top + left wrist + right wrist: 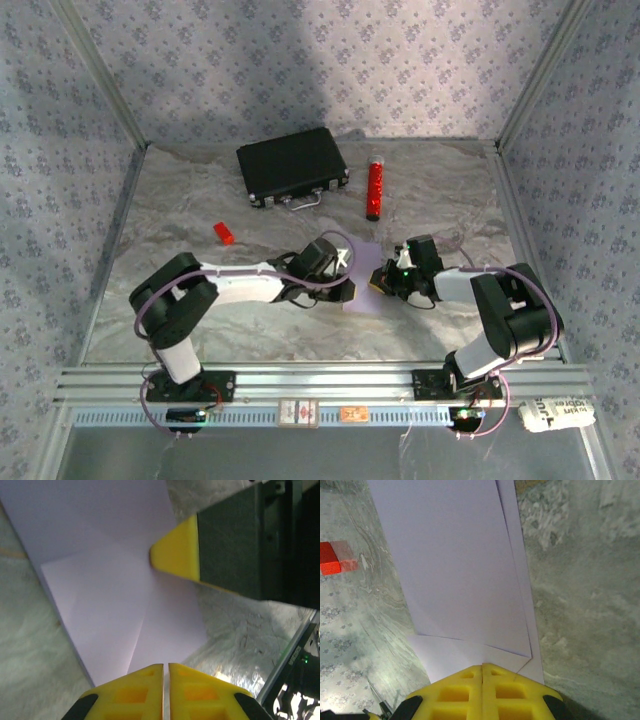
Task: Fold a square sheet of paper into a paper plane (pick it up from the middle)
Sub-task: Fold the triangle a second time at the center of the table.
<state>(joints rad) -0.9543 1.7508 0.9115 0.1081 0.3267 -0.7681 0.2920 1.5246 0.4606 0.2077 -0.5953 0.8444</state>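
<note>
The square sheet of paper (362,290), pale lilac, lies flat on the marble table between my two grippers. It carries creases (142,625), and one large flap (460,565) is folded over the layer beneath. My left gripper (166,666) is slightly open, its yellow tips resting at the sheet's edge (350,285). My right gripper (483,666) is shut, with its tips down on the paper at the flap's lower edge. In the left wrist view, the right gripper's yellow fingertips (176,550) press on the sheet's middle.
A black case (293,165) lies at the back of the table, with a red cylinder (375,188) to its right. A small red block (223,233) sits behind the left arm and appears again (330,557). Patterned walls enclose the table (450,200).
</note>
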